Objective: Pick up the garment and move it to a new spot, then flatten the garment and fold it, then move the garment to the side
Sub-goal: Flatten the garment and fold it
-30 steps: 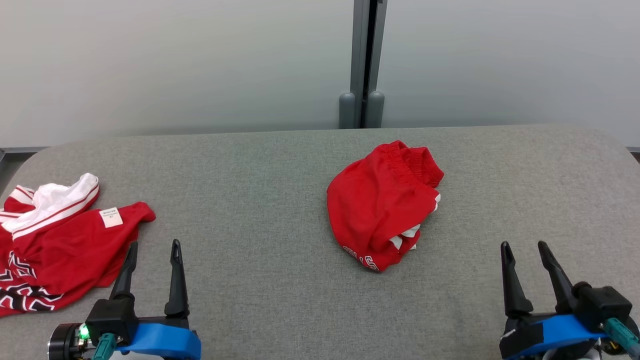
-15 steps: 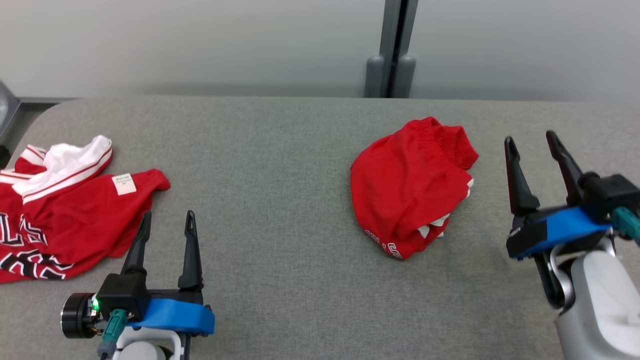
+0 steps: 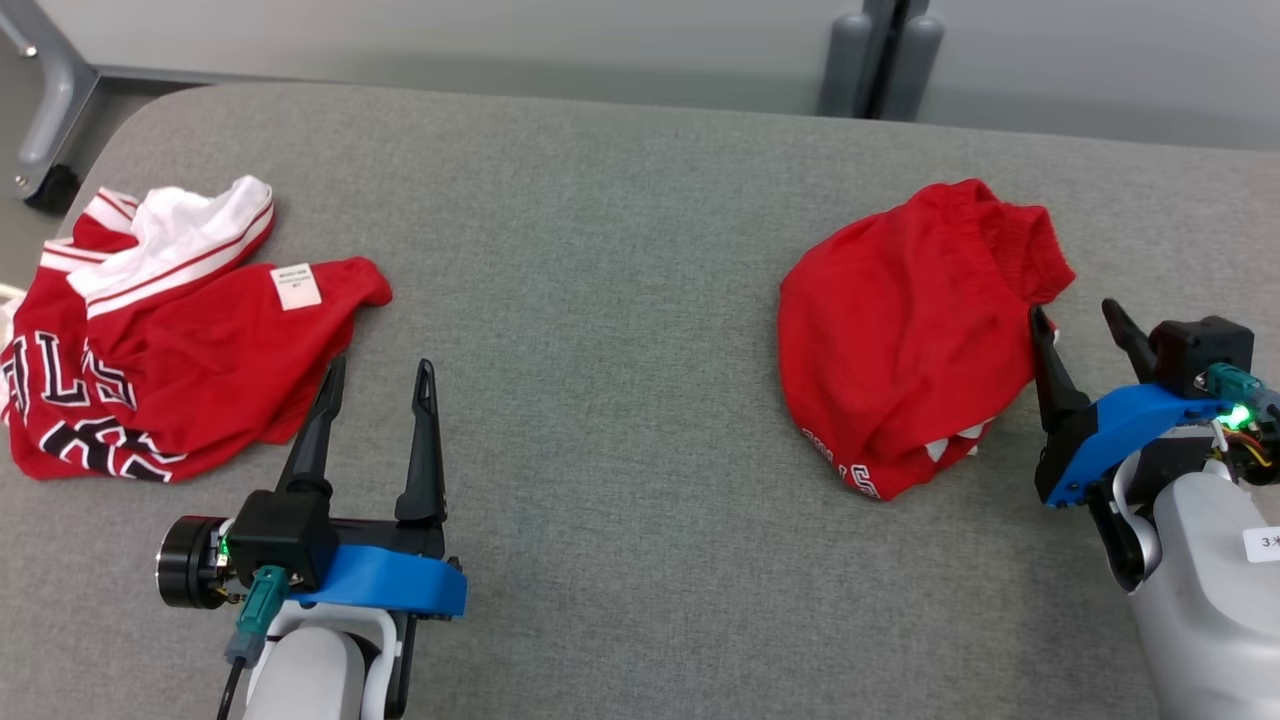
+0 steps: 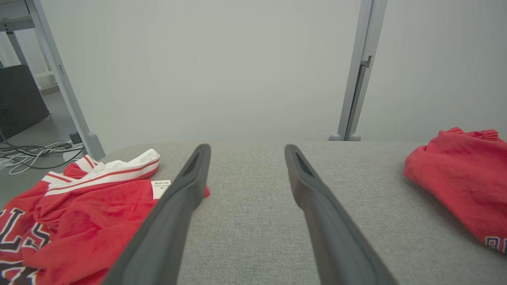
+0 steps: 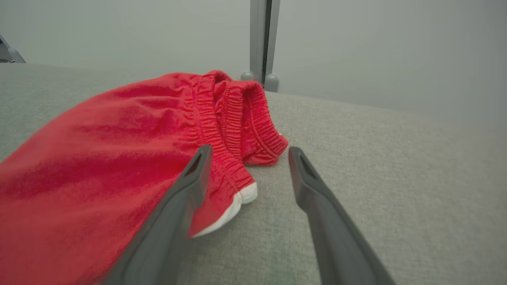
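Desk: You have a wide desk (image 3: 600,250) covered in grey cloth. Two red garments lie on it, well apart.
Other garment: A red and white jersey (image 3: 180,340) is spread loosely at the far left, with dark letters on its near part. I judge it is not the one you are after now.
Task garment: The red shorts (image 3: 900,320) lie in a crumpled heap on the right side of the desk, not flat and not folded.
Left gripper: The left gripper (image 3: 380,365) hangs over bare desk just beside the jersey. Its fingers are spread wide and hold nothing.
Right gripper: The right gripper (image 3: 1072,310) is at the right edge of the shorts, also spread wide and empty. One finger stands in front of the cloth; I cannot tell whether it touches.
Waistband: The gathered elastic waistband (image 5: 237,114) is bunched at the far right of the heap, close to the right fingers.
White hem: A small white hem corner (image 5: 233,206) sticks out by the inner finger.
Small label: A white label (image 3: 296,286) shows on the jersey.
Done: Nothing yet, as I judge; the shorts are not lifted.
Left to do: You have the pick-up, the move, the flattening, the folding, and the move aside.
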Available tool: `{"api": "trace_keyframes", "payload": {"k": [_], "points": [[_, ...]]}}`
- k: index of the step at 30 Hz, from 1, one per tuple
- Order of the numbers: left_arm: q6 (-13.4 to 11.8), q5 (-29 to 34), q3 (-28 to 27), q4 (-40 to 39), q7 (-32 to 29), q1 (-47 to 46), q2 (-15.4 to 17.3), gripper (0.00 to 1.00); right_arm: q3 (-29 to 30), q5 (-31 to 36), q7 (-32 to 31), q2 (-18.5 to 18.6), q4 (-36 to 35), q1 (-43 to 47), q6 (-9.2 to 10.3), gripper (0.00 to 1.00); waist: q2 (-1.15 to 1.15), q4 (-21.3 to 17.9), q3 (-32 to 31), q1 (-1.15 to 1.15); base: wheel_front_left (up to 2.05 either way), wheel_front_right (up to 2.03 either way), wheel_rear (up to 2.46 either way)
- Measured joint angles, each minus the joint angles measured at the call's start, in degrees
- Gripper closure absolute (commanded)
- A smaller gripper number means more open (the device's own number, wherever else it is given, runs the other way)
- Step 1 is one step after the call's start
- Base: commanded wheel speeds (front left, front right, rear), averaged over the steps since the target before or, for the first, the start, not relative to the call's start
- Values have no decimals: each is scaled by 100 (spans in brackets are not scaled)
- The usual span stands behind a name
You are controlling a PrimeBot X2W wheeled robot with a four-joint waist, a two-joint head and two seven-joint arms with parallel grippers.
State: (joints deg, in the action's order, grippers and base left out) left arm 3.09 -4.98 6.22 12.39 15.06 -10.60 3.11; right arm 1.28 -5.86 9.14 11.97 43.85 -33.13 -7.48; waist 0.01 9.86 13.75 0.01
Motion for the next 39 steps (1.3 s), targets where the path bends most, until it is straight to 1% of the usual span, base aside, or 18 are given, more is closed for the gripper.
{"api": "trace_keyframes", "payload": {"k": [8, 13, 14, 15, 18, 22, 25, 28, 32, 36, 39], "points": [[-1, -32, 66, 68, 0, -132, -11, 0, 49, -115, 102, -63, 1100, -255, 0, 0, 0, 212, 201, 0, 0, 0, 0], [-2, -52, 118, 130, 0, -169, -12, 0, -80, -204, 207, -186, 1540, -381, 1, 0, 0, 268, 181, -1, 0, 0, 0], [-3, -56, 121, 140, 0, -172, -15, 0, -107, -258, 215, -223, 1615, -398, 1, 60, 0, 266, 166, -1, 0, 0, 0], [-8, -57, 120, 147, 0, -173, -15, 0, -140, -298, 249, -250, 1669, -411, 1, 100, 0, 261, 147, -1, 0, 0, 0], [-22, -58, 111, 171, 0, -171, -16, 0, -208, -393, 412, -275, 1723, -417, -2, 100, 0, 217, 79, -1, 0, 0, 0], [-26, -66, 67, 185, 0, -120, -15, 0, -199, -515, 533, -200, 1651, -404, -1, 100, -1, 143, -18, -1, 0, 0, 0], [-24, -76, 16, 190, 0, -37, -20, 0, -77, -675, 581, 91, 1347, -220, -1, 100, 0, 14, -180, -1, 0, 0, 0], [-20, -93, -7, 198, 0, 18, -18, 0, 102, -715, 586, 380, 981, 19, -1, 100, 0, -88, -307, -1, 0, 0, 0], [-20, -107, -23, 191, 0, 90, -20, 0, 404, -737, 588, 816, 688, 320, -1, 100, -1, -208, -455, -1, 0, 0, 0], [-19, -108, -60, 188, 0, 155, -18, 0, 703, -719, 589, 1084, 414, 427, -1, 100, -2, -303, -575, -1, 0, 0, 0], [-20, -121, -82, 181, 0, 234, -20, 0, 798, -732, 591, 1202, 165, 451, -1, 100, -2, -350, -657, -1, 0, 0, 0]]}}
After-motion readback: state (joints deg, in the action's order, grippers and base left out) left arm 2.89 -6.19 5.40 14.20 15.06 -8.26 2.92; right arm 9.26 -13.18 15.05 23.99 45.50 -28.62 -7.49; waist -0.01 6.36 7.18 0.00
